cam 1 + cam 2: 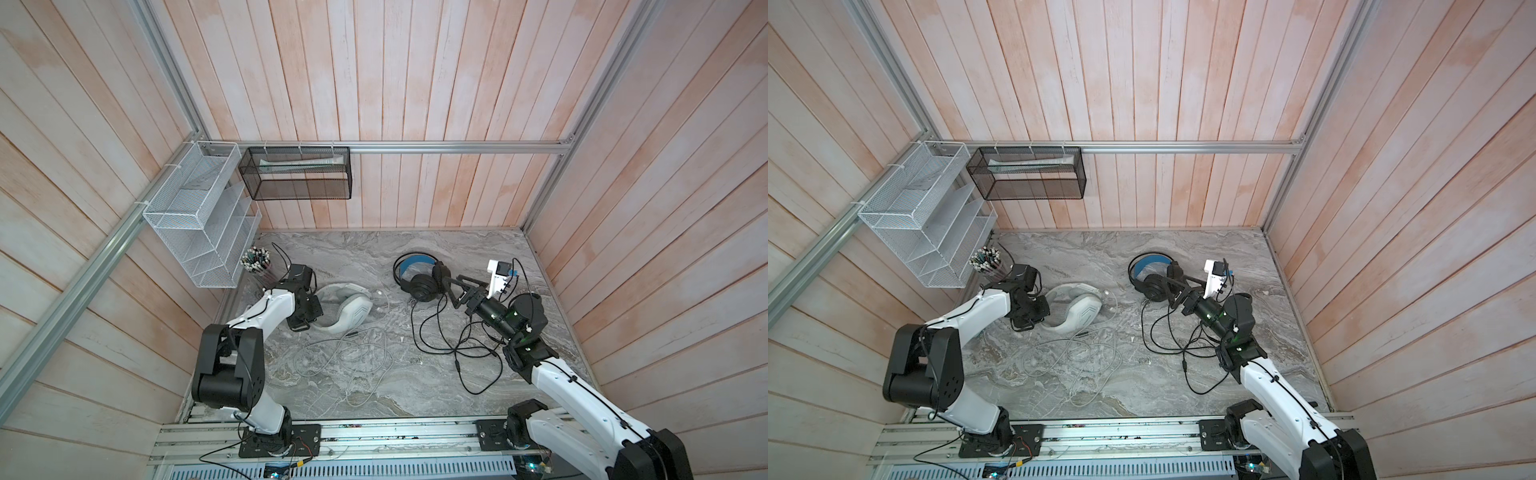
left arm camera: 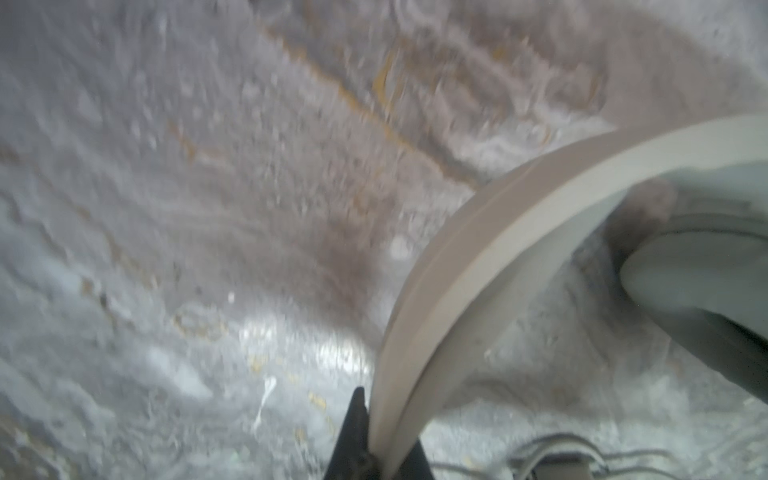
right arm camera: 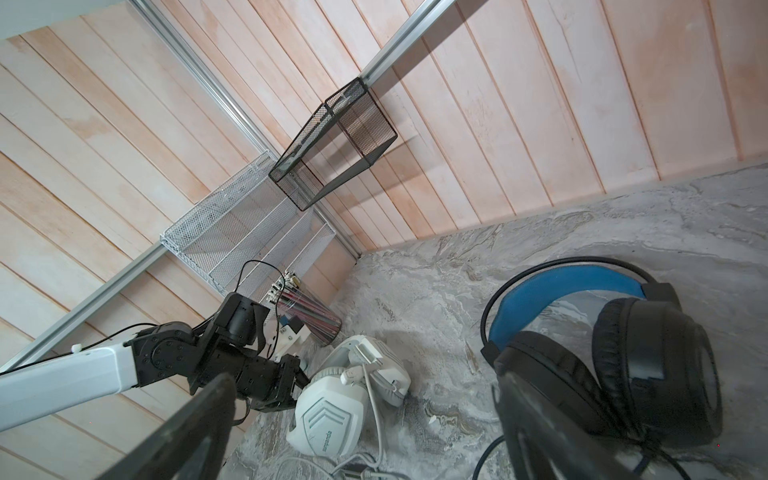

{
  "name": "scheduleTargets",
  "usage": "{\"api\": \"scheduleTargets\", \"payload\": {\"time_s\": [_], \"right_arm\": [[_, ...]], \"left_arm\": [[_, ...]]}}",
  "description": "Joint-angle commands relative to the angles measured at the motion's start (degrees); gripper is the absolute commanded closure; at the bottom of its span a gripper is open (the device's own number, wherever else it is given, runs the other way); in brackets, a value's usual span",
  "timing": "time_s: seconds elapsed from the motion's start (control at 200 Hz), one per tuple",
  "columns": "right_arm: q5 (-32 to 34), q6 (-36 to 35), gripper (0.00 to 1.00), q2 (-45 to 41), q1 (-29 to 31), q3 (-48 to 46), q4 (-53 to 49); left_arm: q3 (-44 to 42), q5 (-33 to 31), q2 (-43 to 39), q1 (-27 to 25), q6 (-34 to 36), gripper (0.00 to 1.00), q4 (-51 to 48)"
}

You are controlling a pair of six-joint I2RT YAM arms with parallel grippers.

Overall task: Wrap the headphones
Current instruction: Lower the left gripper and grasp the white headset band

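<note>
Left gripper: dark fingers pressed together on the smooth, off-white, flat-arched headband of the white headset, pinching it at the curve of the band. This headset lies flat on the left half of the bench. The band's apex faces the left arm, the hard-shelled, chevron-embossed ear cups face the bench middle, and the long axis runs roughly left to right. Its thin grey-white cable sprawls in loose loops toward the near edge. Right gripper: fingers spread to full width, holding nothing, set just beside one padded ear cup of the black headset; contact cannot be confirmed. The black headset rests on the right half of the bench. Its thin wire-framed band with matte blue lining arches toward the far left, and the round, leather-like cushions sit nearest the right gripper. Its black cable lies tangled on the bench toward the near right. The bench surface is grey, marble-veined and slightly glossy.
</note>
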Motion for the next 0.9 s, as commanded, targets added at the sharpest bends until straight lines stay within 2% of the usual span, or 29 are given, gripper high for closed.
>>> {"api": "scheduleTargets", "payload": {"time_s": [0.0,0.265,0.645,0.83,0.855,0.885,0.895], "right_arm": [[1.12,-1.81,0.00,-0.24,1.64,-0.56,-1.54],[2.67,-3.70,0.00,0.28,4.21,-0.93,-2.36],[2.79,-5.12,0.00,2.59,7.52,-0.54,-1.84],[2.70,-5.38,0.00,3.19,8.00,-0.44,-1.65],[2.62,-5.38,0.00,3.25,7.99,-0.39,-1.65],[2.62,-5.38,0.00,3.23,8.09,-0.43,-1.65],[2.62,-5.42,0.00,3.22,8.07,-0.42,-1.65]], "left_arm": [[-3.53,1.61,-5.39,-2.19,-10.76,1.00,1.89],[-10.07,0.88,-4.78,-4.83,-14.23,1.00,5.92],[-8.30,-0.59,-1.69,-5.72,-13.12,0.70,5.66],[-5.38,-1.42,-2.64,-5.69,-11.17,0.60,3.01],[-4.73,-1.83,-2.64,-5.70,-10.72,0.52,2.37],[-3.85,-2.46,-2.53,-5.66,-10.25,0.50,1.70],[-3.50,-2.69,-2.50,-5.66,-10.05,0.46,1.50]]}}
